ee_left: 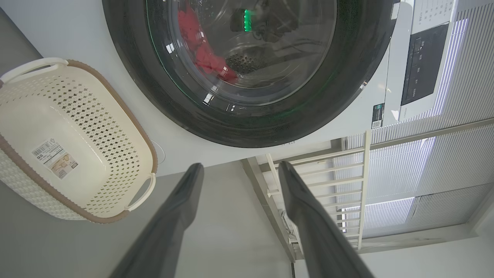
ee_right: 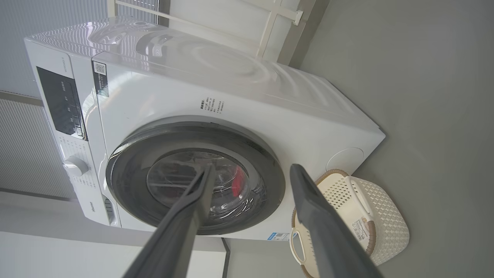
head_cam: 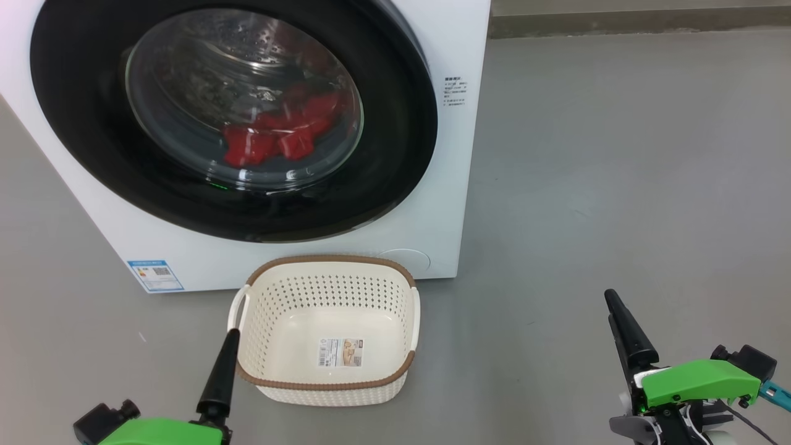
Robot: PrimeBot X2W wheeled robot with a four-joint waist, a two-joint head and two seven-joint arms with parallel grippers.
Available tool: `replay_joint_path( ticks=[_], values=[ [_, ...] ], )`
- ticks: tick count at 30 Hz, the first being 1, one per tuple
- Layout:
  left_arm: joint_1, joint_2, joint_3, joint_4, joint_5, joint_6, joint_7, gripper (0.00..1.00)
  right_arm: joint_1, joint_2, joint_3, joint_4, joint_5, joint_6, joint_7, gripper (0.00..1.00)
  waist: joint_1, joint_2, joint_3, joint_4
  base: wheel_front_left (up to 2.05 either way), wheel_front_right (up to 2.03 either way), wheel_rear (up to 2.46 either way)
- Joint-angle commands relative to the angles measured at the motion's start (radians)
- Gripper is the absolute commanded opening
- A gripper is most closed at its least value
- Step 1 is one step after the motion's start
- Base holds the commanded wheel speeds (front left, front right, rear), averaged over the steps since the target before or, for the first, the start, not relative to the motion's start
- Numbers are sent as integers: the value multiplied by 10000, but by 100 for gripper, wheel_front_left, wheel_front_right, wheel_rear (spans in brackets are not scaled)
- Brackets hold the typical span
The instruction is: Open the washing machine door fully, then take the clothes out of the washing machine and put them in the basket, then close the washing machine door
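Across the right side and bottom of the head view: grey floor (head_cam: pixel 618 154). Filling the upper left of that view: washing machine (head_cam: pixel 448 185), white, front face toward the camera, blue sticker (head_cam: pixel 156 275) at its lower left corner. Set in that front: door (head_cam: pixel 74 111), round, with a wide black rim around a bulging glass window, lying flush against the machine and shut by the look of it. Below the door, lower centre of the head view: basket (head_cam: pixel 330 259), cream with a brown rim, upright on the floor just in front of the machine, holding nothing but a label (head_cam: pixel 340 351) on its bottom. Low behind the glass: clothes (head_cam: pixel 272 139), red, bunched, all inside.

Lower left of the head view: one dark finger (head_cam: pixel 222 371) beside the basket's left handle, touching or not impossible to tell. In the left wrist view: left gripper (ee_left: pixel 240 166), fingers spread wide, nothing between them, aimed past the door's lower rim. In the right wrist view: right gripper (ee_right: pixel 252 168), likewise spread and empty, pointed at the door from well back.

Probably the first step, opening the door, not yet begun. Next move, at a guess: reaching one gripper to the door's free edge, hooking a finger behind the rim and swinging it wide. Handle or latch side not made out here. Some care likely needed to keep clear of the basket below.
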Motion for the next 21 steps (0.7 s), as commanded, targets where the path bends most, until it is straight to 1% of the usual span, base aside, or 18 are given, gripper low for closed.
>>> replay_joint_path(
  ticks=[1,7,9,15,16,21],
  values=[
    [-476,92,73,-283,269,-32,-125,100,-551,-136,94,-183,-268,-3,-98,100,-1,-1,5,-4,0,0,0],
    [-609,97,-54,-285,1099,-20,-301,100,-702,-90,93,-48,-1190,-4,-275,100,-1,-1,38,-29,0,0,0],
    [-691,101,-119,-299,1474,-1,-387,100,-781,-68,95,12,-1668,-4,-362,100,-1,-1,61,-34,0,0,0],
    [-873,108,-222,-299,2215,105,-564,100,-960,-40,102,94,-2568,-4,-538,100,-1,-1,108,-30,0,0,0],
    [-873,108,-222,-299,2215,105,-564,100,-960,-40,102,94,-2568,-4,-538,100,-1,-1,108,-30,0,0,0],
    [-1026,113,-316,-293,3106,248,-711,100,-1097,-35,111,166,-3281,-5,-686,100,-1,-1,125,-16,0,0,0]
  ],
)
